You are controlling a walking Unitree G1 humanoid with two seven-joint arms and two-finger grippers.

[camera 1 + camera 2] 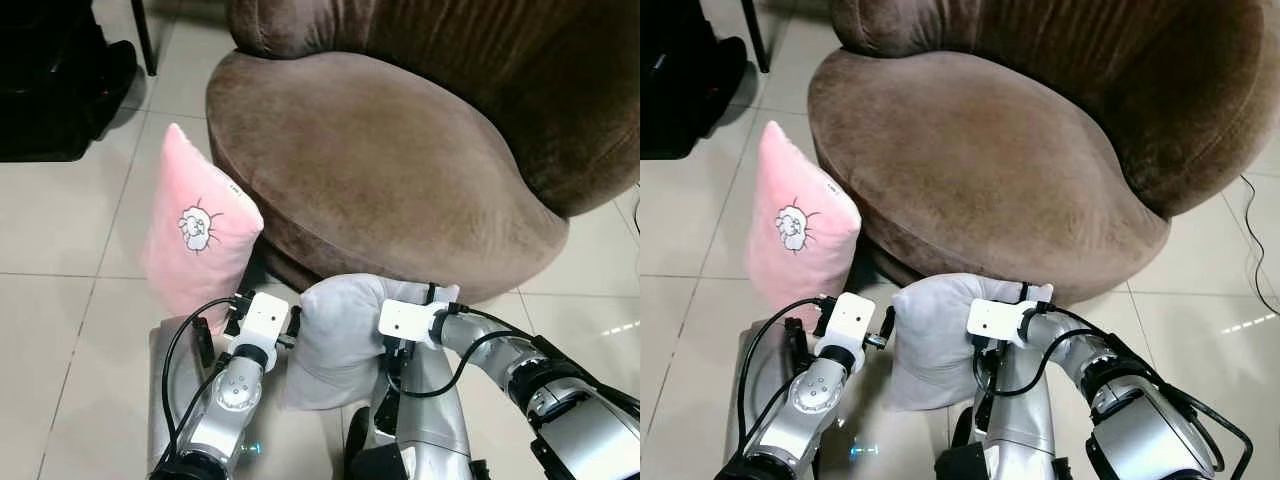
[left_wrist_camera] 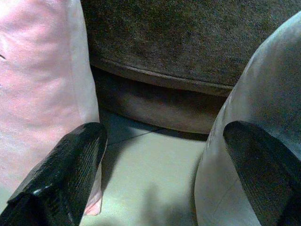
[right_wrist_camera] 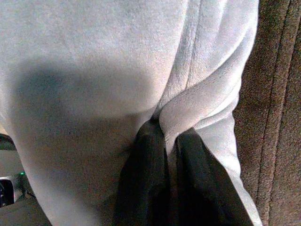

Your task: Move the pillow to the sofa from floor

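Right end effector [image 3: 170, 141] has its two black fingers pinched tight on a fold of the grey pillow [image 1: 335, 340], which sits low by the brown sofa [image 1: 390, 160], while the left end effector [image 2: 162, 174] gapes wide with nothing between its fingers beside it, so the lift up onto the seat looks like the next job.

One pillow [image 1: 340, 340] sits before the sofa [image 1: 390, 170], between the two pincers, with another pillow [image 1: 195, 235] leaning against the sofa's left side.
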